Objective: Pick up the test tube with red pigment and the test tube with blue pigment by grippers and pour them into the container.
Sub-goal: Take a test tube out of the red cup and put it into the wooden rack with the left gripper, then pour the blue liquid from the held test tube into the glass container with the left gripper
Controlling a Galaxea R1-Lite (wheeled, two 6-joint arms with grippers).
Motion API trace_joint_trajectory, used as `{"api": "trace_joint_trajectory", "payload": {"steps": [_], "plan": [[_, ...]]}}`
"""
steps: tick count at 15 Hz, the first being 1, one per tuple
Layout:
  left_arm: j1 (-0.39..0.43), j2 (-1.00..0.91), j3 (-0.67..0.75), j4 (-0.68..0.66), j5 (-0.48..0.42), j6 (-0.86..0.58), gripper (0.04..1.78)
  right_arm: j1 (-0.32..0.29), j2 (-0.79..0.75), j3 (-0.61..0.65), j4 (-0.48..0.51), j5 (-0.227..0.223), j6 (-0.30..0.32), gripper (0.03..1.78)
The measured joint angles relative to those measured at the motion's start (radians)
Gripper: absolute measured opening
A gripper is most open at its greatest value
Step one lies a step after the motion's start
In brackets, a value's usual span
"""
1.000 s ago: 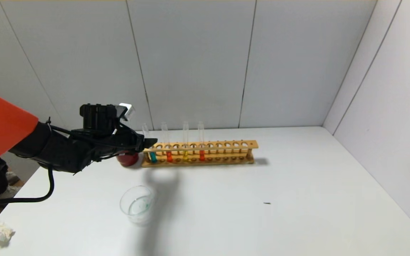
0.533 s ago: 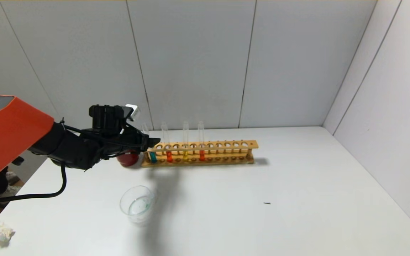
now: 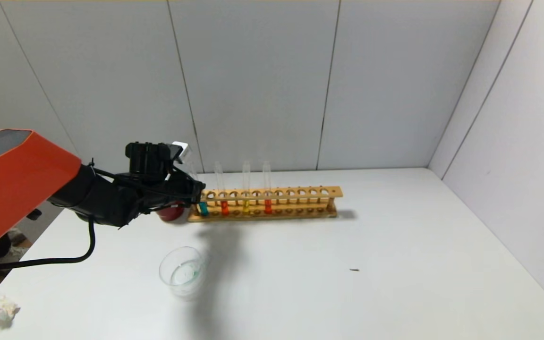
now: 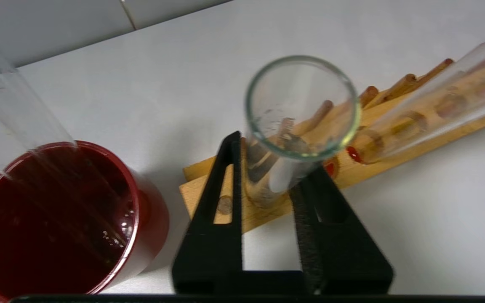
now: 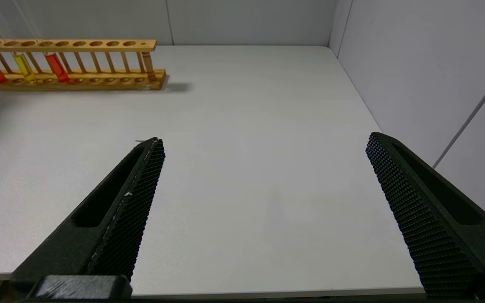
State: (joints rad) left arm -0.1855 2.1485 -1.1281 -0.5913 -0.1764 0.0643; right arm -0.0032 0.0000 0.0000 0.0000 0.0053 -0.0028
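Note:
The test tube with blue pigment (image 3: 203,208) stands in the end hole of the wooden rack (image 3: 300,193). My left gripper (image 3: 199,193) is at that end, and in the left wrist view my left gripper (image 4: 274,155) has a finger pressed to each side of this tube (image 4: 284,176). Two tubes with orange-red pigment (image 3: 225,208) (image 3: 267,206) stand further along the rack. The clear glass container (image 3: 182,271) sits on the table in front of the rack. My right gripper (image 5: 263,139) is open and empty above the table's near right part.
A dark red cup (image 3: 170,213) stands right beside the rack's end, with an empty clear tube (image 4: 6,105) leaning in it. A yellow-liquid tube (image 3: 246,206) stands between the red ones. Crumpled paper (image 3: 0,309) lies at the near left corner.
My left arm has reached further in towards the rack's end, and the top of the blue tube still shows above its gripper. The tubes, rack and container have not moved.

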Motion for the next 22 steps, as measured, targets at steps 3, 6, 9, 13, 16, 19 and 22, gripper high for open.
{"api": "trace_joint_trajectory", "payload": {"steps": [3,6,9,13,16,19,22], "plan": [[0.0,0.0,0.001,-0.005,0.0,0.0,0.32,0.0,0.0,0.0,0.0,0.0,0.0,1.75],[-0.001,-0.012,0.003,-0.006,0.001,0.0,0.32,0.0,0.0,0.0,0.0,0.0,0.0,1.75],[-0.006,-0.054,-0.003,0.004,0.003,0.002,0.32,0.0,0.0,0.0,0.0,0.0,0.0,1.75],[-0.011,-0.142,-0.022,0.067,0.008,0.008,0.32,0.0,0.0,0.0,0.0,0.0,0.0,1.75],[-0.01,-0.193,-0.042,0.11,0.01,0.009,0.32,0.0,0.0,0.0,0.0,0.0,0.0,1.75],[-0.01,-0.247,-0.047,0.125,0.009,0.009,0.32,0.0,0.0,0.0,0.0,0.0,0.0,1.75],[-0.009,-0.329,-0.035,0.187,0.008,0.011,0.32,0.0,0.0,0.0,0.0,0.0,0.0,1.75]]}}
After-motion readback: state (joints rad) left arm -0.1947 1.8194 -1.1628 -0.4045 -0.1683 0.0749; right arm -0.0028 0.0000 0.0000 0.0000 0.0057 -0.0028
